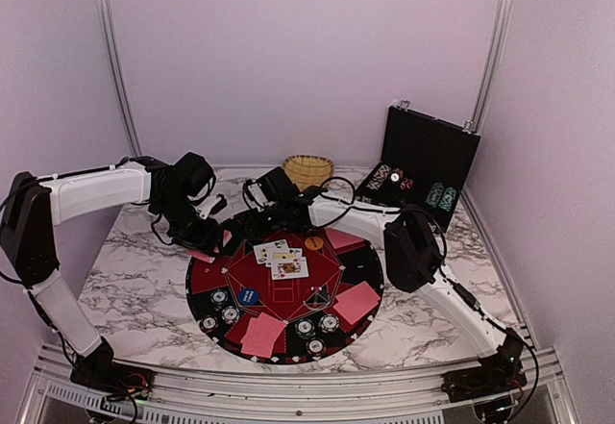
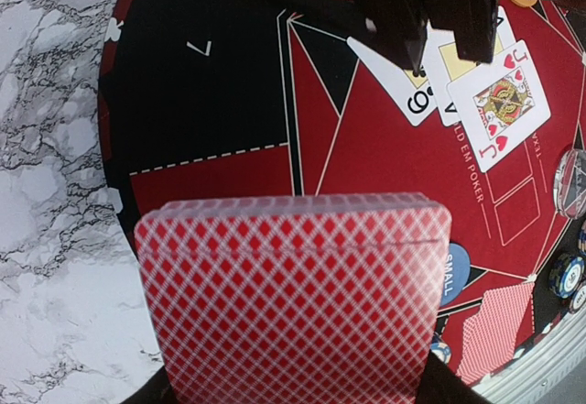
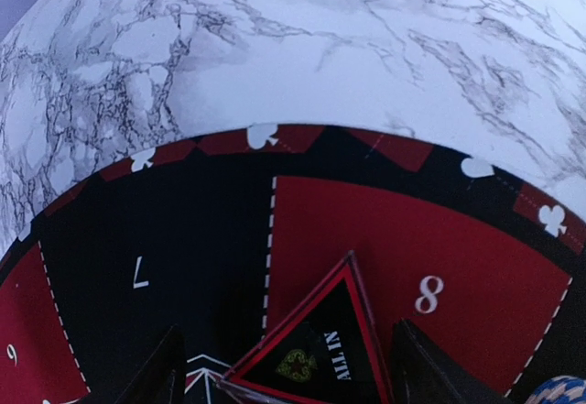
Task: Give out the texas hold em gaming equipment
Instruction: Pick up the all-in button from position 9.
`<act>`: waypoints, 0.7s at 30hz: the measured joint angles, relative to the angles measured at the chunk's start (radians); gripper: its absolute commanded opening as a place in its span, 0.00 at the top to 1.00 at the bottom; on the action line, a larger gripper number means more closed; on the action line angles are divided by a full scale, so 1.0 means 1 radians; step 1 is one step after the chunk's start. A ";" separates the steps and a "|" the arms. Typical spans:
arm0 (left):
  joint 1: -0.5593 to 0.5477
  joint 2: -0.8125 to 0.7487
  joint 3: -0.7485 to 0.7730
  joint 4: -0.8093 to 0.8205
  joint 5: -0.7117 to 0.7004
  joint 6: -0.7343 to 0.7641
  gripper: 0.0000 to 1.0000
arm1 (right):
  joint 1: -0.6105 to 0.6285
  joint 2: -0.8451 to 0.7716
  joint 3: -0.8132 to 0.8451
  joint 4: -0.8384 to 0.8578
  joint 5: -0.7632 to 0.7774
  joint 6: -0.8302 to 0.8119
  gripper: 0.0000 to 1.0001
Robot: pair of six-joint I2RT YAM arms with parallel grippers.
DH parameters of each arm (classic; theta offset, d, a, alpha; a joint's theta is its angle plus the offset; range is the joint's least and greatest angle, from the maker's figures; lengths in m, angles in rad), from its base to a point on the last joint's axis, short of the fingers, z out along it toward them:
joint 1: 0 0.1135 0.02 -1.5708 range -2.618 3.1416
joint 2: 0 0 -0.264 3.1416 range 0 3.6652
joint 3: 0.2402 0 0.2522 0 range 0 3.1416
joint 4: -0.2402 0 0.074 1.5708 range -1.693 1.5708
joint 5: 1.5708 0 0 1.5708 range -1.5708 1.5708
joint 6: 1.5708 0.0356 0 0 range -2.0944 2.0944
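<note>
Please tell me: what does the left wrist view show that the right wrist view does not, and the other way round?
Only the left wrist view: a deck of red-backed cards filling the near foreground, face-up cards including a jack of hearts, and a blue disc marked SMALL.
Only the right wrist view: a triangular ALL IN marker between that camera's own jaws, and the red field numbered 8.
Both: the black-and-red mat with its field 7, lying on the marble table.
</note>
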 measured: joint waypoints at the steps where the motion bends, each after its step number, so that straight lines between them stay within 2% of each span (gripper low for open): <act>1: 0.000 0.000 0.000 0.000 0.000 0.000 0.63 | 0.008 -0.004 -0.004 -0.007 0.003 0.003 0.26; 12: 0.010 -0.022 -0.008 0.000 -0.010 -0.005 0.63 | 0.065 -0.020 -0.038 -0.034 0.127 -0.024 0.19; 21: 0.013 -0.035 -0.011 0.000 -0.010 -0.008 0.63 | 0.081 -0.016 -0.040 -0.031 0.216 -0.037 0.20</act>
